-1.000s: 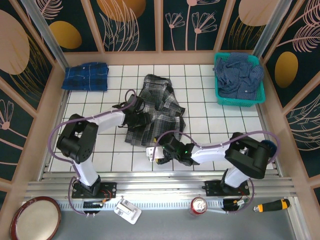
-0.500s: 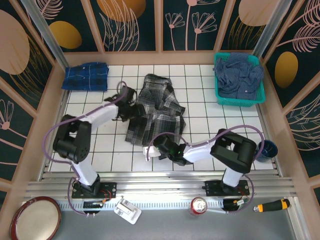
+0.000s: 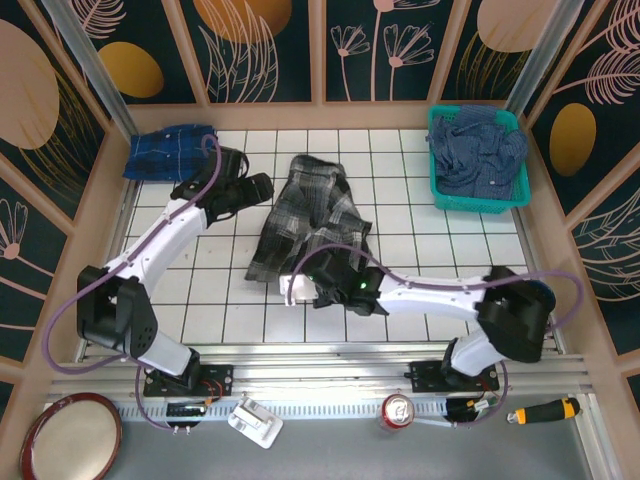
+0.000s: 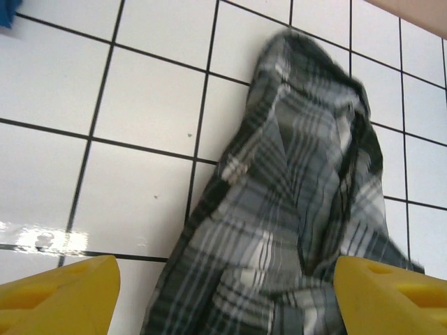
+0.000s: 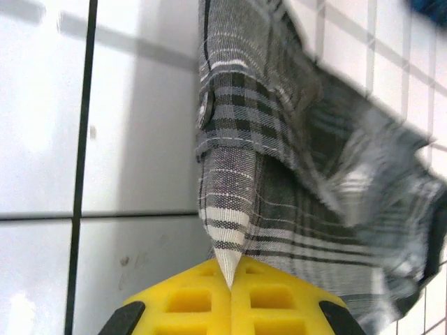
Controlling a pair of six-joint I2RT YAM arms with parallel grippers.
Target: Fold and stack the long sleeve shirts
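Right gripper [image 5: 230, 278] has its yellow fingers [image 5: 188, 303] pressed together, pinching a corner of the soft grey, black and white plaid shirt [image 3: 318, 215]. It lies crumpled mid-way on the white tiled table [image 3: 450, 260]. Left gripper [image 3: 260, 186] is spread wide beside it.

White tiled table [image 3: 430, 250]: grey plaid shirt [image 3: 315, 215] crumpled mid-table, folded blue plaid shirt [image 3: 172, 152] far-left, teal basket [image 3: 480, 203] far-right.

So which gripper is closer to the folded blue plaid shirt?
Left. The left gripper hovers beside the blue plaid shirt; the right gripper is nearer the front, shut on the grey plaid shirt.
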